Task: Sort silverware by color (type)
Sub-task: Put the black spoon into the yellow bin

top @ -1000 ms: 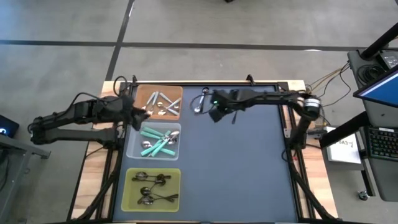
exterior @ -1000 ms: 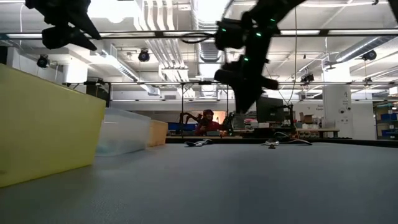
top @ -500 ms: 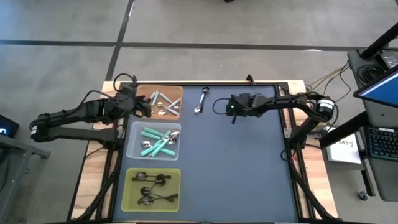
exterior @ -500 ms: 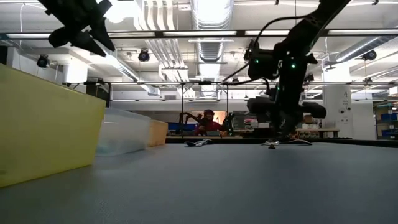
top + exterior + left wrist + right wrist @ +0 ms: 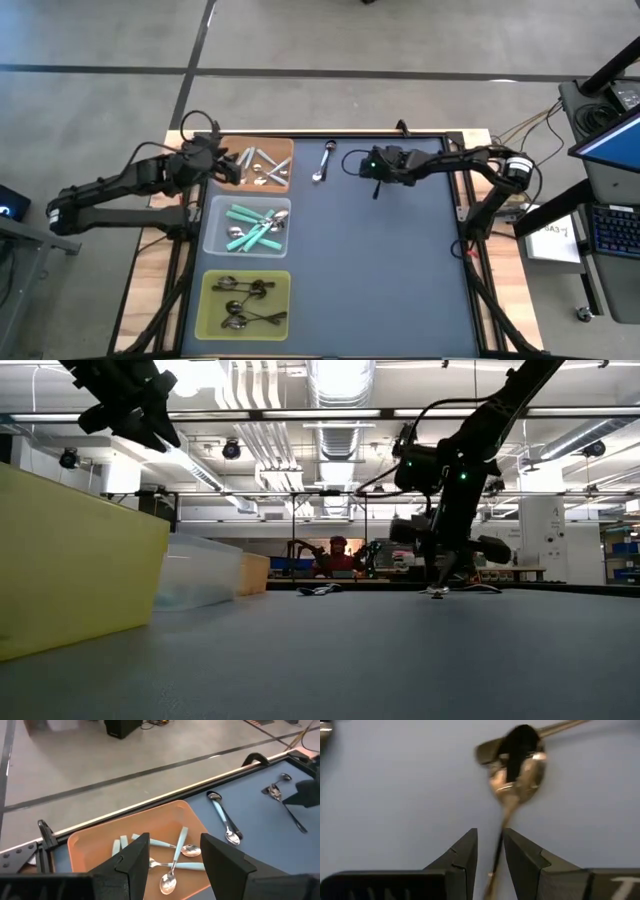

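Sorting nearly done: pale-blue-handled spoons point(image 5: 262, 166) lie in the orange tray point(image 5: 228, 150) at the table's far left corner, teal-handled spoons point(image 5: 256, 227) in the clear tray point(image 5: 212, 240), dark spoons point(image 5: 243, 303) in the yellow-green tray point(image 5: 208, 310); exact counts uncertain, several each. Left on the mat near the far edge: one pale-blue-handled spoon point(image 5: 323, 161) and three dark spoons point(image 5: 515, 755). Right gripper point(image 5: 490, 851) straddles a dark handle, jaws narrow. Left gripper point(image 5: 174, 851) hovers part open over the orange tray.

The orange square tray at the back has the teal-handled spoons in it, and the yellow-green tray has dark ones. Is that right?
Not quite. In the high view the orange square tray holds spoons with pale-blue handles. The teal-handled spoons lie in the clear tray in the middle. The yellow-green tray does hold the dark spoons.
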Motion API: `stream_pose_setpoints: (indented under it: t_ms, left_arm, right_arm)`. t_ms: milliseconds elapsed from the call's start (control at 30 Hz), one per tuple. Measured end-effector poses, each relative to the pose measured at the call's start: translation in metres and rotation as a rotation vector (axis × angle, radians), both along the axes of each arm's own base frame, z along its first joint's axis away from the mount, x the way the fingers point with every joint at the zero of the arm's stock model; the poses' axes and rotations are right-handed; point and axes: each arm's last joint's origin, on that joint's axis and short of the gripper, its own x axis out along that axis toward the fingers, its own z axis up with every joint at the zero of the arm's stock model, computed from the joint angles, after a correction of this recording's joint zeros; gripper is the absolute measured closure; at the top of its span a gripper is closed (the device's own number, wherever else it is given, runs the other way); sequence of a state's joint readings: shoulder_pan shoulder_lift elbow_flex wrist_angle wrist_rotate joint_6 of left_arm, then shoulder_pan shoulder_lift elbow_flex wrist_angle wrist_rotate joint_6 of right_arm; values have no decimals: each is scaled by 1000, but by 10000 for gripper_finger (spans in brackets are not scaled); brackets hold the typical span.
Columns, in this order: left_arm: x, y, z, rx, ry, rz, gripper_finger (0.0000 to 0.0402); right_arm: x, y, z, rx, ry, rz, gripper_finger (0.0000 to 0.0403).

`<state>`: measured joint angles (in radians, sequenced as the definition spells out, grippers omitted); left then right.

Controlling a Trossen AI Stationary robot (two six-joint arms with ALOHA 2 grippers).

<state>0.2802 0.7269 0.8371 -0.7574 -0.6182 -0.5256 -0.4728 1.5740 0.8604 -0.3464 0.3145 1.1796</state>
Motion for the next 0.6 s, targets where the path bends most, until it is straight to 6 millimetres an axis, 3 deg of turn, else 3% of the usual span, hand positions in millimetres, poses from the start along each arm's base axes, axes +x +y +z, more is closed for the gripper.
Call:
stream_pose_setpoints:
  t_ms: [433,600]
  left_arm:
    - [-9,-2,4,36,10,-30,244]
    - [-10,-2,4,41,14,-35,244]
  right_arm:
    - [-1,-8,-30,52,89,-57,319]
    - [-2,-8,-31,52,111,-34,362]
